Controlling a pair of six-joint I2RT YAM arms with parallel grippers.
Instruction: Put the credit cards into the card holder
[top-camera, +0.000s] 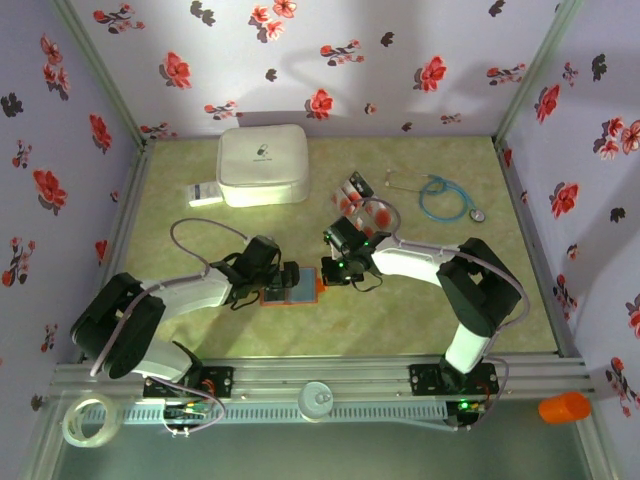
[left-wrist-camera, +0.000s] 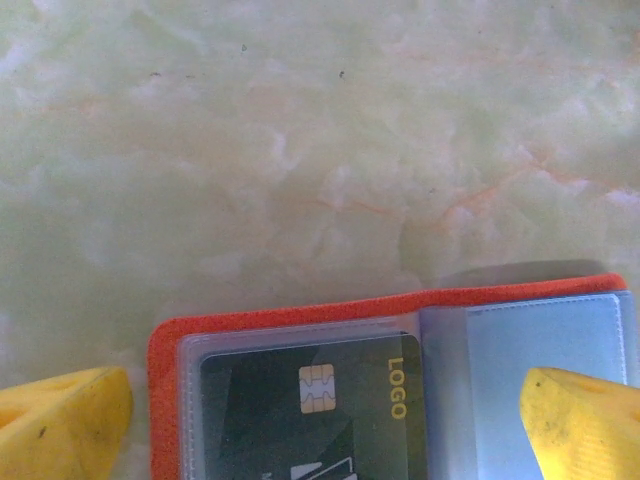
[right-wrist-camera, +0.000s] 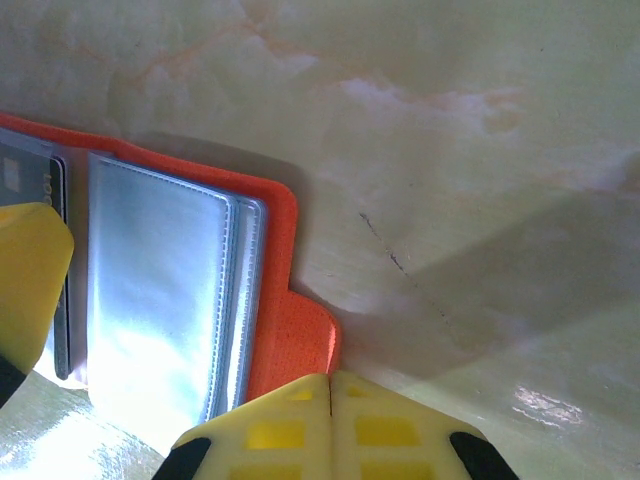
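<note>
You've got a green marbled surface (top-camera: 400, 320) carrying the open card holder (top-camera: 298, 287), loose credit cards (top-camera: 352, 190), a white case (top-camera: 262, 165), a label (top-camera: 203, 194), a stethoscope (top-camera: 443, 197)

Black-and-white arms (top-camera: 185, 293), grey cables (top-camera: 205, 222), yellow end effector fingers (left-wrist-camera: 60, 420)

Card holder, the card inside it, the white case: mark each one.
card holder (left-wrist-camera: 300, 310), left wrist view, orange top edge.
credit card (left-wrist-camera: 250, 400), left wrist view, dark face beside the chip.
white case (top-camera: 262, 165), top external view, lid's middle.
</note>
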